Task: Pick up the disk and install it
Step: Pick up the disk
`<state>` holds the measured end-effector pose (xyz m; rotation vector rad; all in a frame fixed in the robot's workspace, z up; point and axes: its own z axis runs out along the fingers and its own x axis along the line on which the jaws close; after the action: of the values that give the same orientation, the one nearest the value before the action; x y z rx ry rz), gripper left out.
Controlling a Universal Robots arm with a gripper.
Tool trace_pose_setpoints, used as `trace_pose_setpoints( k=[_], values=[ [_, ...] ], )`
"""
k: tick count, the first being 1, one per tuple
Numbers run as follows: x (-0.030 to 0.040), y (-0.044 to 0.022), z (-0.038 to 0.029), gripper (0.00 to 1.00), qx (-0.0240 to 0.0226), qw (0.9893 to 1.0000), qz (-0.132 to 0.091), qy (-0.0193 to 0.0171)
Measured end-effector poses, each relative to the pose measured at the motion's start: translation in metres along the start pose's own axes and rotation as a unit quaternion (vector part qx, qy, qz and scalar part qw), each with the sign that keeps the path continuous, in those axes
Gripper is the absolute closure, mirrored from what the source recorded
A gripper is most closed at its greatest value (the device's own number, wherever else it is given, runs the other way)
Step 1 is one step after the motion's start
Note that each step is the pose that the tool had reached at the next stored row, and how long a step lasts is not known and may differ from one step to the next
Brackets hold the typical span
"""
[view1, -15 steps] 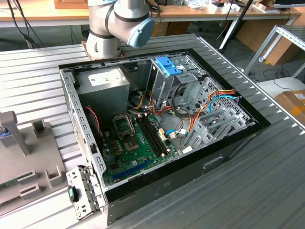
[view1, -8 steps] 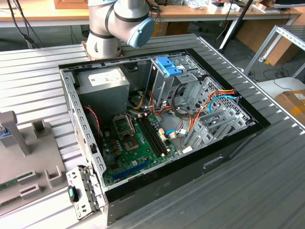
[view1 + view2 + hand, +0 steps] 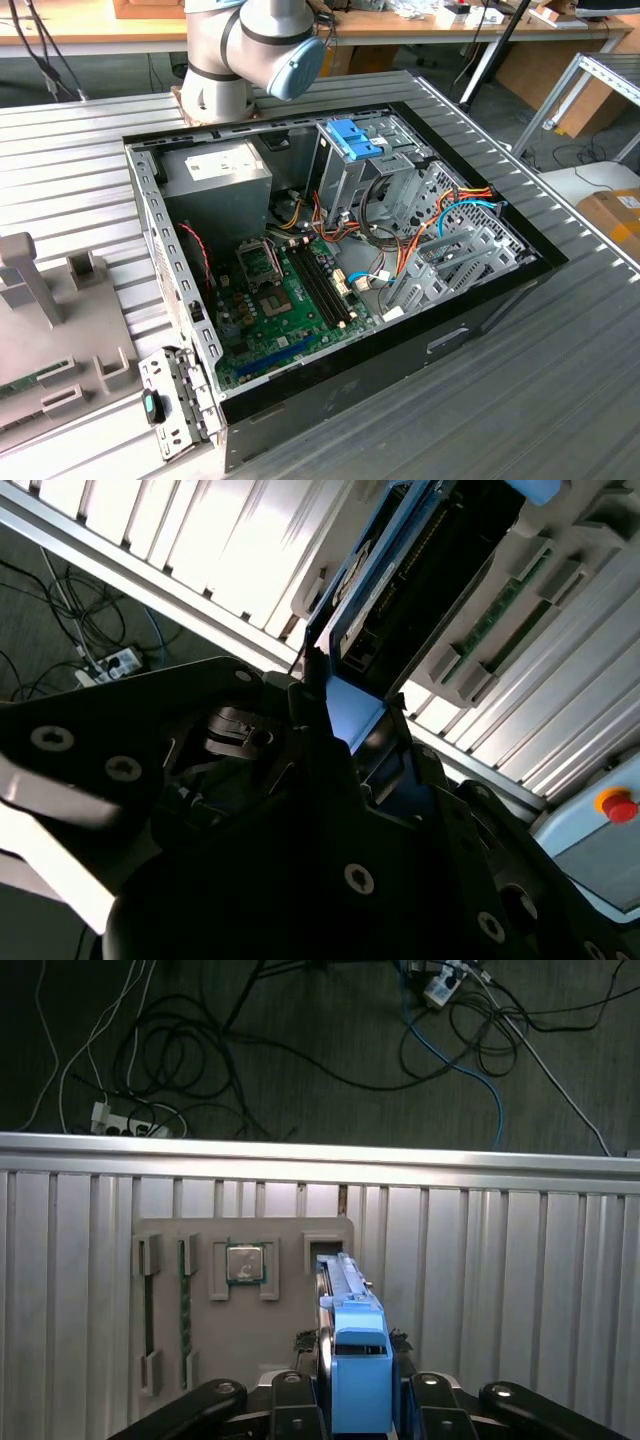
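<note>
- The gripper (image 3: 360, 1412) was closed on the disk (image 3: 356, 1365). In the first wrist view a black finger pressed against each side of its blue rail.
- The disk sat edge-on between the jaws, its near blue end right at the fingertips and the rest running straight out from them. I took that grip to be about leaving the flat faces free and the long edge leading.
- In the second wrist view the disk (image 3: 400, 570) reached from the fingers toward the tray (image 3: 560, 570).
- Its far end hung in the air above the tray (image 3: 290, 1295).
- The tray kept a chip (image 3: 244, 1263) and a memory stick (image 3: 185, 1312) in their own recesses, probably so each part sat where the jaws could reach it.
- Beyond the table (image 3: 500, 1290), cables (image 3: 200, 1070) lay on the floor.
- Beside the tray the case (image 3: 470, 322) lay open, lid off, with a blue bracket (image 3: 352, 138) in its drive cage.
</note>
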<state>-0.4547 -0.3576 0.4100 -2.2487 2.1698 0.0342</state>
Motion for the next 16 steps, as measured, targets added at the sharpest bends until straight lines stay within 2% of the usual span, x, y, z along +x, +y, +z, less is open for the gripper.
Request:
trace_pose_setpoints(
  k=[2,4,11,14,16],
  values=[
    [-0.0002,0.0000,-0.0063,0.64,-0.0001,1.0000,0.000,0.0000],
    [-0.0005,-0.0001,-0.0173,0.64,0.0000,1.0000,0.000,0.0000],
    [-0.0005,-0.0001,-0.0195,0.64,-0.0001,1.0000,0.000,0.0000],
    [-0.0006,-0.0002,-0.0235,0.64,0.0000,1.0000,0.000,0.0000],
    [-0.0008,-0.0001,-0.0288,0.64,0.0000,1.0000,0.000,0.0000]
  ],
)
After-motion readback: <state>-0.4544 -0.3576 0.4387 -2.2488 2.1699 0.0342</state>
